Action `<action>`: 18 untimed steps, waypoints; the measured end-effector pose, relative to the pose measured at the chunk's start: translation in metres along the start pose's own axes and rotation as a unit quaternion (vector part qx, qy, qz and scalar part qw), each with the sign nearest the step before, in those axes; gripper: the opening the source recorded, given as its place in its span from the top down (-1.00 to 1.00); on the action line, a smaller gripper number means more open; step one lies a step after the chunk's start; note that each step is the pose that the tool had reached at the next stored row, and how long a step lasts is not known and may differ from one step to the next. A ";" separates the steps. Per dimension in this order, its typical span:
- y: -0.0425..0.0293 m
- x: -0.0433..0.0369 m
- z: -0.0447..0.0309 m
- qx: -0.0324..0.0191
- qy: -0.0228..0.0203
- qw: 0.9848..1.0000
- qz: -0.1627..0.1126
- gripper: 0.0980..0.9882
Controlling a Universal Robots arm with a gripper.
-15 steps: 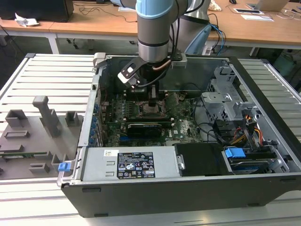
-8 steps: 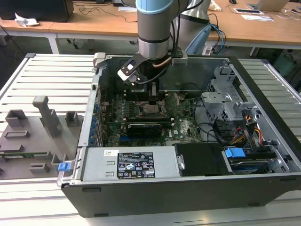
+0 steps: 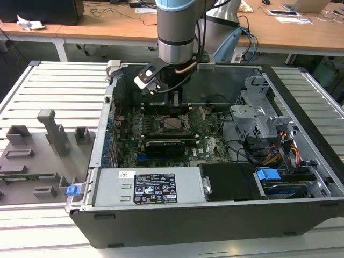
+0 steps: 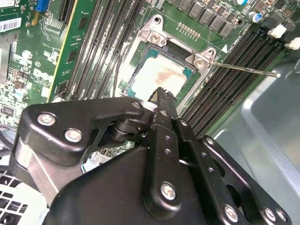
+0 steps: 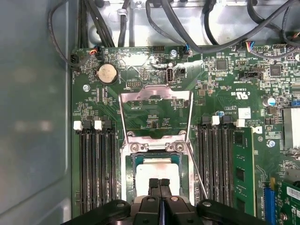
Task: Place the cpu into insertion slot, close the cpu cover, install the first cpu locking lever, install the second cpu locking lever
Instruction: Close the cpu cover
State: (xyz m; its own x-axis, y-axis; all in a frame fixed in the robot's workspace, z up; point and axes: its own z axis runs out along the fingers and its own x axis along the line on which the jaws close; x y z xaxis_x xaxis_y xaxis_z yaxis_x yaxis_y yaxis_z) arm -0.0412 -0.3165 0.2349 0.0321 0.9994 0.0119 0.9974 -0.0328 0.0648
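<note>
The cpu (image 5: 157, 169) lies flat in the insertion slot (image 5: 154, 147), its pale top showing in both wrist views (image 4: 159, 75). The cpu cover (image 5: 157, 96) stands swung open beyond the slot, with the green board visible through its cut-out. My gripper (image 5: 159, 182) hangs just over the chip's near edge, fingers pressed together with nothing between them. A thin wire locking lever (image 4: 243, 69) sticks out unlatched beside the socket. In the exterior view my gripper (image 3: 173, 105) is inside the open computer case, right above the socket (image 3: 174, 124).
Black memory slots (image 5: 93, 164) flank the socket on both sides. Cables (image 5: 206, 23) run along the case wall behind the board. A drive cage (image 3: 263, 115) and power supply (image 3: 156, 188) fill the case's other parts. Grey fixtures (image 3: 37, 150) sit outside, at the exterior view's left.
</note>
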 end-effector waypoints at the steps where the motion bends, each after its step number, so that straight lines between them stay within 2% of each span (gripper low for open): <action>1: 0.0001 0.0000 -0.0016 0.000 0.000 1.000 0.000 0.97; 4: 0.0004 0.0001 -0.0056 0.000 0.000 1.000 0.000 0.97; 13: 0.0002 -0.0020 -0.0063 0.000 0.000 1.000 0.000 0.97; 15: 0.0004 -0.0019 -0.0086 0.000 0.000 1.000 0.000 0.97; 16: 0.0009 -0.0018 -0.0159 0.000 0.000 1.000 0.000 0.97; 17: 0.0076 -0.0015 -0.0239 0.001 0.000 1.000 0.000 0.97; 18: 0.0219 -0.0011 -0.0243 0.003 0.000 1.000 0.000 0.97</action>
State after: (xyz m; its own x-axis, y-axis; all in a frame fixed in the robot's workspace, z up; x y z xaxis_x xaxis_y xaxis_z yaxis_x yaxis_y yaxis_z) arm -0.0210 -0.3186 0.2605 0.0320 0.9994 0.0116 0.9978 -0.0327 0.0584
